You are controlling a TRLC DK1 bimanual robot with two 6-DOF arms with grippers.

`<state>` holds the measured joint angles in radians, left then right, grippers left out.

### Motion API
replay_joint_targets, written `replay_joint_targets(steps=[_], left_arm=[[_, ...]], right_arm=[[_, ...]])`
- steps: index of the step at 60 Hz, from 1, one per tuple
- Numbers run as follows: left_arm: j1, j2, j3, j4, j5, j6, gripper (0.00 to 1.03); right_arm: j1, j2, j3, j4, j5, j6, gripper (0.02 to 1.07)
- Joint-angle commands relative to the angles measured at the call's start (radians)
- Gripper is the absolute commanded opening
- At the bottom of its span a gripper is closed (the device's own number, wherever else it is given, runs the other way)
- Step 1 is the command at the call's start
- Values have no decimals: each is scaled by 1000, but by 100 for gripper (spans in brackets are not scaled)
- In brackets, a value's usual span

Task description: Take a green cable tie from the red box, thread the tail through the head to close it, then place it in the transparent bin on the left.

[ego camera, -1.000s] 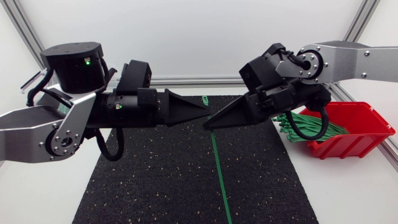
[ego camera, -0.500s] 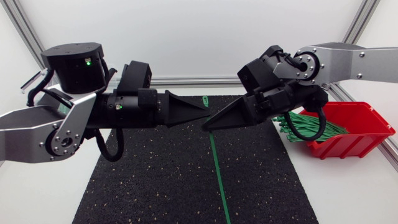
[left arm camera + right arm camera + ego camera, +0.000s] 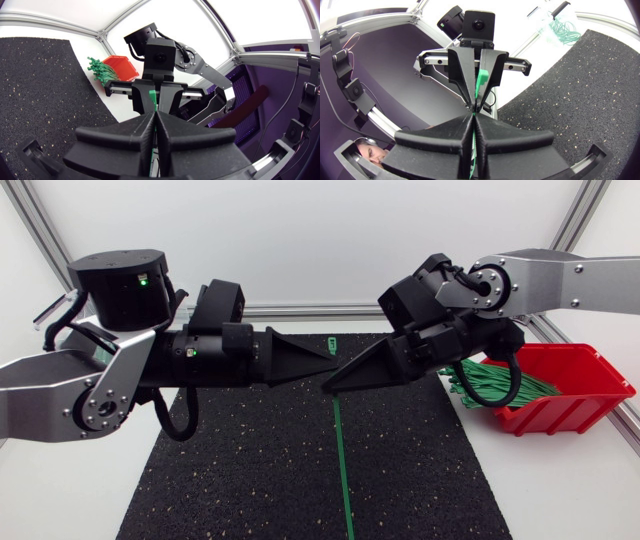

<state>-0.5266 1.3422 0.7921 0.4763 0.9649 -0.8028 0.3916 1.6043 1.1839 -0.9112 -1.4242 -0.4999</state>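
The left gripper (image 3: 328, 363) and right gripper (image 3: 330, 384) met tip to tip, both pinched closed on the green cable tie (image 3: 339, 460), its tail hanging below

Mat (image 3: 250, 470) rough, speckled; red box (image 3: 572, 416) smooth plastic; cable tie (image 3: 343, 470) green plastic.

The right gripper (image 3: 327, 384) shifts a little toward the left gripper (image 3: 331, 361), and its tip now sits closer under the left tip. The right wrist follows the same way. The hanging tail of the green cable tie (image 3: 341, 470) swings left across the black mat (image 3: 230, 470) and now lies closer to vertical.
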Motion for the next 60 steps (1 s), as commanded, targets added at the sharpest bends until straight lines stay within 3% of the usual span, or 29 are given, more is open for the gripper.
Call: replay_joint_targets(steps=[1,5,9,17,30,33,46,54,60], left_arm=[[13,3,32,22,-20,-32,4],[36,-6,33,18,-18,-42,4],[62,-12,38,12,-12,-44,4],[116,-28,50,-33,29,-45,4],[180,-29,59,-84,106,-44,4],[194,-28,59,-88,118,-41,4],[234,-15,59,-91,156,-32,4],[249,-17,53,-97,159,-12,4],[260,-15,44,-99,158,2,4]], right_arm=[[36,11,-9,0,7,17,18],[23,-10,-10,-2,8,17,35],[6,-26,-9,-2,16,18,45],[-8,-30,-4,-5,90,50,75],[-57,-61,13,41,217,24,94],[-62,-76,10,44,272,-32,102],[-91,-78,6,28,430,-62,103],[-63,-78,29,-25,682,-91,103],[-60,-89,16,-48,729,-104,103]])
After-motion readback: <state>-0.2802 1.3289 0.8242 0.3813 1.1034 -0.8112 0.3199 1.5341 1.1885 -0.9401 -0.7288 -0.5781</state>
